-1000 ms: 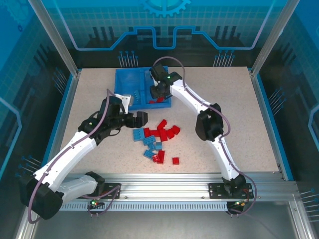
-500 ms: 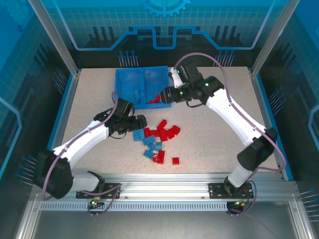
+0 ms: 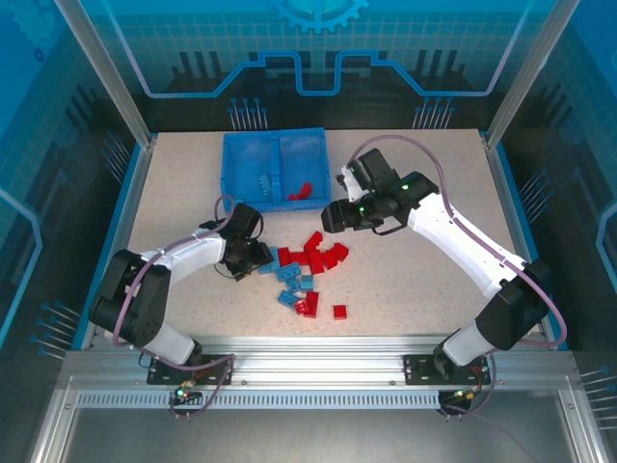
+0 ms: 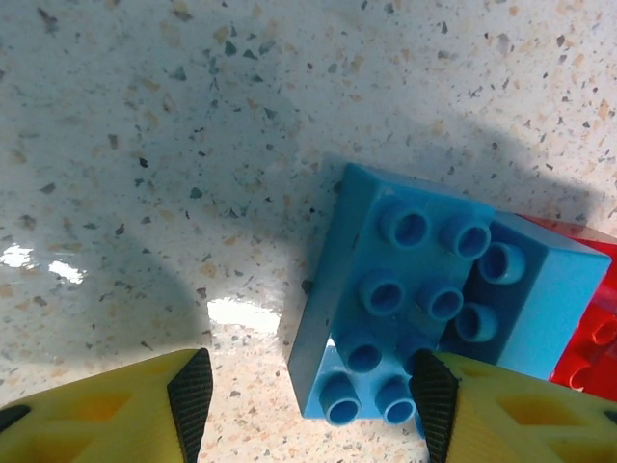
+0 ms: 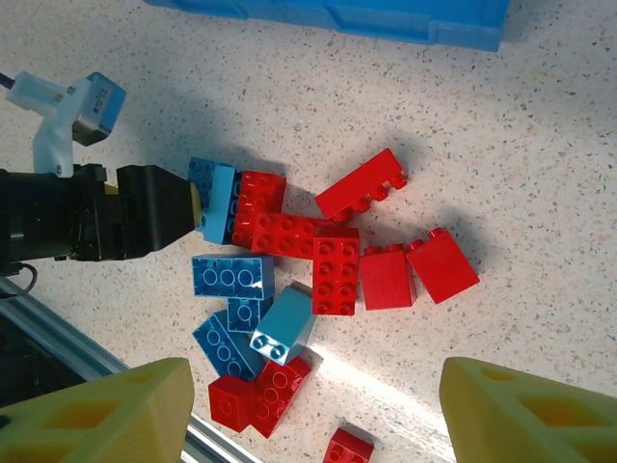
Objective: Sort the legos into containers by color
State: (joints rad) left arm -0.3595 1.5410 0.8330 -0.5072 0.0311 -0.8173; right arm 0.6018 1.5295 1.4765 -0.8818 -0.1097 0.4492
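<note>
Both arms have shifted: the right jaws have left the bin [image 3: 228, 164] and now hang over the loose legos [image 3: 310, 275], while the left jaws have sunk to the pile's left edge and narrowed.

Nearest, at lower centre of the top view, the legos lie huddled on the surface [image 3: 434, 174]. The right wrist view counts them best: about nine red and six blue, with one red brick [image 5: 347, 449] apart at the bottom edge. At the pile's left the left jaws straddle a light-blue brick [image 4: 386, 289], released rather than clenched: the lower-right pad [image 4: 436, 400] sits at the brick's corner, the lower-left pad [image 4: 190, 395] stands clear of it, a gap too fine to tell from the top view. Above the pile's upper right, the right jaws gape wide and hold nothing. Farthest, upper left of centre, the top view looks into the bin's two compartments: a few blue bricks [image 3: 262, 183] in the left one, a few red bricks [image 3: 304, 191] in the right. The right wrist view catches its outer wall along the top edge.
</note>
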